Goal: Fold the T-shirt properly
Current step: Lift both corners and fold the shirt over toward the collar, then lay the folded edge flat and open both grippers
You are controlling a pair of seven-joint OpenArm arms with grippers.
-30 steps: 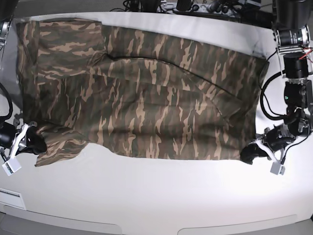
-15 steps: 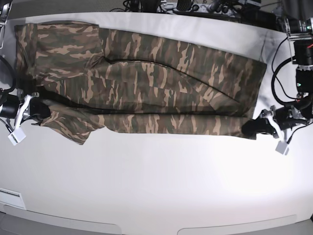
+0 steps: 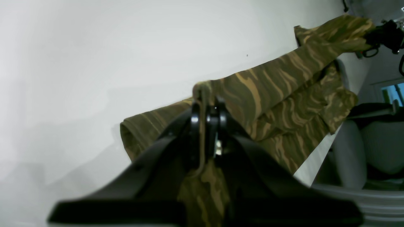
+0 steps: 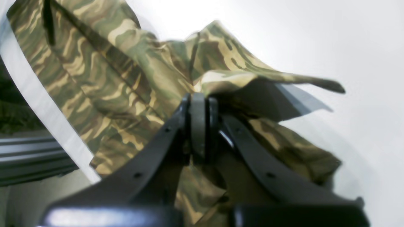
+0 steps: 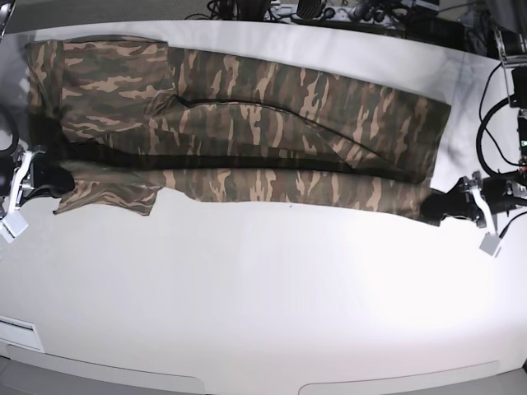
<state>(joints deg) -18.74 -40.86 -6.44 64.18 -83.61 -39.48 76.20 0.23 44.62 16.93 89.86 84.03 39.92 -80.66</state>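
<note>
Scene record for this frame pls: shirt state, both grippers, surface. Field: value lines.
garment: T-shirt, camouflage print, spread wide across the table
fold state: near long edge lifted and carried toward the far edge, fold not laid down
left gripper: shut on the shirt's near corner, base view's right
right gripper: shut on the shirt's near corner by the sleeve, base view's left
wrist views: cloth pinched between closed jaws in both
table: white, bare in front of the shirt
</note>
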